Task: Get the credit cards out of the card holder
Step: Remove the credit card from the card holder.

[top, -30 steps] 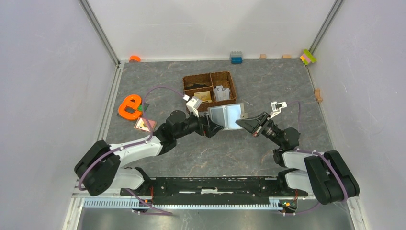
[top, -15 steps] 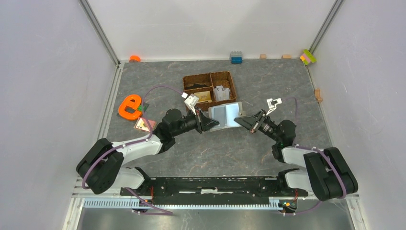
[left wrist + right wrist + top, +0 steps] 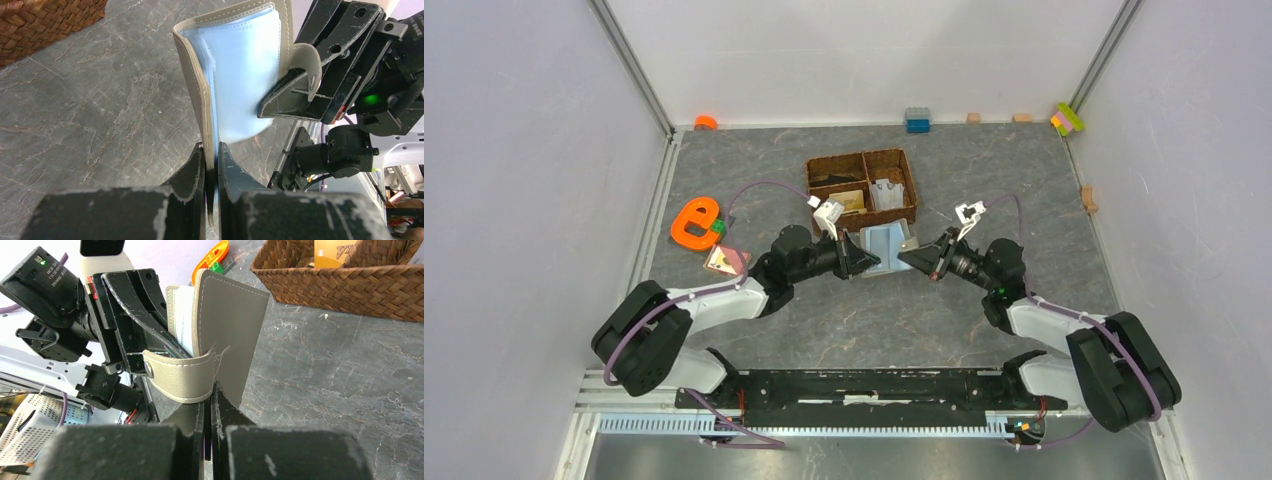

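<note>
The grey-olive card holder (image 3: 886, 242) hangs upright and half folded between my two grippers, just in front of the basket. My left gripper (image 3: 862, 262) is shut on its left cover edge (image 3: 197, 90), next to the light-blue sleeves (image 3: 247, 65). My right gripper (image 3: 911, 258) is shut on the other cover (image 3: 232, 325), beside the strap tab (image 3: 177, 377). What the sleeves hold does not show. An orange-tan credit card (image 3: 330, 252) stands in a basket compartment (image 3: 848, 200).
The brown woven divided basket (image 3: 861, 158) stands right behind the holder. An orange e-shaped piece (image 3: 694, 222) and a small tan tile (image 3: 724, 260) lie left of the left arm. Small blocks (image 3: 917, 119) line the back wall and the right edge.
The left gripper has closed on the holder's left cover. The right gripper has moved left toward it, folding the holder from spread wide to narrow.
</note>
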Controlling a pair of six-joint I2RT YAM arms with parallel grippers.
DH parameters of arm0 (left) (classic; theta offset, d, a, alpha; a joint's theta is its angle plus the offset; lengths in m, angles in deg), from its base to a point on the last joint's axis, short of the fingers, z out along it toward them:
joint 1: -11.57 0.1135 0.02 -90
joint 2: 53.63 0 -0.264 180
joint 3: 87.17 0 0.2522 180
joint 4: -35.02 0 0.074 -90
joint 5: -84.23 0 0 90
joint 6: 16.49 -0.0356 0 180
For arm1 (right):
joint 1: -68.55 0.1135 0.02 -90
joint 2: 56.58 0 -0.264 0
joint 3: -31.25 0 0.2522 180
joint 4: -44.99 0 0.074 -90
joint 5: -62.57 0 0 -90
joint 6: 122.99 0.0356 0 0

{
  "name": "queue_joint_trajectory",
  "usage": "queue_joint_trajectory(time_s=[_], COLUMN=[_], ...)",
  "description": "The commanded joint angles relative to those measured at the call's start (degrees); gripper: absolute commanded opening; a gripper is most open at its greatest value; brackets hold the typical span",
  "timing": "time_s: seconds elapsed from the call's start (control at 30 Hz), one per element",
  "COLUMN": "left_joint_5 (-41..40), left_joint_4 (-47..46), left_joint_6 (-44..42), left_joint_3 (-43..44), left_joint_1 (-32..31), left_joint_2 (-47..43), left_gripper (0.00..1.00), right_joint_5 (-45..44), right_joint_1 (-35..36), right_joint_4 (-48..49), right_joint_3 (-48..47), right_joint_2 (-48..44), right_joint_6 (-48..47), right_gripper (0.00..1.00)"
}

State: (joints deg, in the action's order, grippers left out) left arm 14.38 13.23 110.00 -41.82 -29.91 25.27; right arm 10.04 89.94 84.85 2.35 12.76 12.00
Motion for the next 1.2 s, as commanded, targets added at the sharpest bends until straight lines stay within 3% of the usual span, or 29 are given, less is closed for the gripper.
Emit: queue_joint_trajectory(time_s=[0.0, 0.13, 0.33, 0.5, 0.63, 0.87, 1.03, 1.17], left_joint_5=[3.9, -0.4, -1.7, -3.4, -5.6, -7.5, -6.2, -4.0], left_joint_4=[-1.4, 3.0, 3.7, 6.1, 9.9, 23.0, 23.8, 23.8], left_joint_6=[1.1, -0.1, -0.3, -0.9, -1.7, -3.4, -3.0, -1.7], left_joint_3=[3.5, 3.7, 3.3, 3.7, 4.8, 12.0, 13.1, 14.5], left_joint_1=[-0.4, -0.3, -0.1, 0.0, 0.1, 0.1, 0.0, 0.0], left_joint_2=[0.5, -0.9, -1.8, -2.5, -2.2, 4.0, 6.7, 11.0], left_gripper=[0.02, 0.02, 0.02, 0.02, 0.02, 0.02, 0.02, 0.02], right_joint_5=[0.8, -8.8, -18.5, -25.3, -21.0, -13.5, -12.5, -11.2], right_joint_1=[0.7, -1.5, -2.7, -2.7, -2.6, -0.2, 3.5, 4.4], right_joint_4=[-1.2, -15.5, -24.7, -28.6, -24.1, -20.5, -18.3, -17.5], right_joint_3=[-2.4, -2.8, -3.1, -2.3, -0.9, -3.0, -4.2, -5.7], right_joint_2=[0.0, -5.4, -12.6, -24.7, -29.3, -19.3, -8.3, 0.0], right_joint_6=[-1.5, -7.6, -13.1, -19.1, -19.9, -18.0, -16.2, -15.0], right_gripper=[0.02, 0.2, 0.48, 0.58, 0.64, 0.68, 0.7, 0.62])
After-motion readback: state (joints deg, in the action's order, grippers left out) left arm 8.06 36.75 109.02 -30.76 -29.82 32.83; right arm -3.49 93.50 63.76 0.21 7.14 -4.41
